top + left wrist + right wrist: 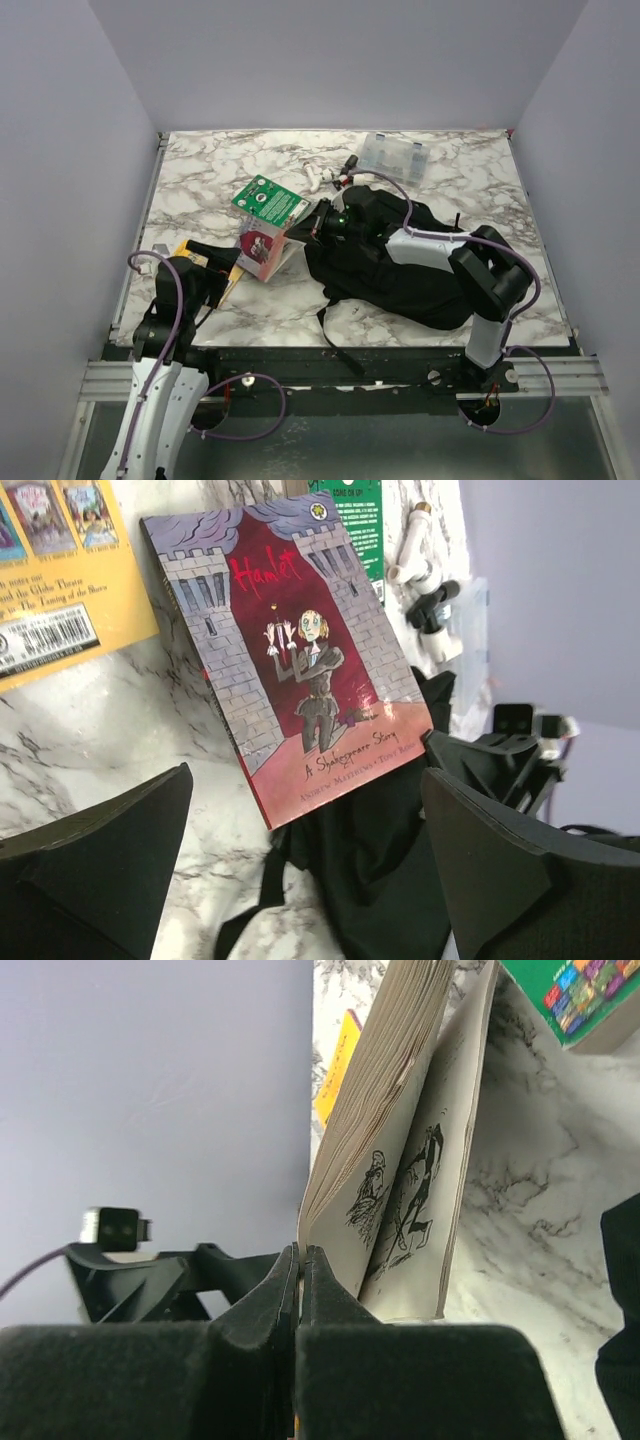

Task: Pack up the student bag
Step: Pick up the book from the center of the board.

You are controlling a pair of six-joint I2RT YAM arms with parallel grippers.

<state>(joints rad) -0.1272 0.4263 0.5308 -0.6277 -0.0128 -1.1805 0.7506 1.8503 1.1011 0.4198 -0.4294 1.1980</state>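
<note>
Broad black fingers (100, 870) of the left pincer (308, 780) filled the lower corners of its wrist view. They stood wide apart, with nothing between them. Just beyond them a Hamlet paperback (290, 660) leaned at a tilt, front cover facing the lens, its lower edge over black fabric. A yellow book (60, 580) lay flat on the marble counter (200, 180) to the paperback's left, and a green book (355, 520) lay past its top edge.

In the right wrist view, the right pincer (301, 1252) had its fingers pressed tightly together. The paperback's fanned pages, with ink drawings showing, rose directly ahead, and the book's lower corner came down right at the fingertips. Whether a cover was nipped between them could not be made out.

From above, the student bag (400, 280) lay slumped on the right half of the counter, close to the near edge. One strap trailed toward the arm bases. The right arm reached across the top of the bag, so that its pincer sat at the bag's left end, just beside the tilted paperback. The left arm sat low at the near left, over the yellow book.

A clear compartment box (397, 155) rested near the far edge, just behind the bag. A few small white and black items (330, 180) lay between that box and the green book.
</note>
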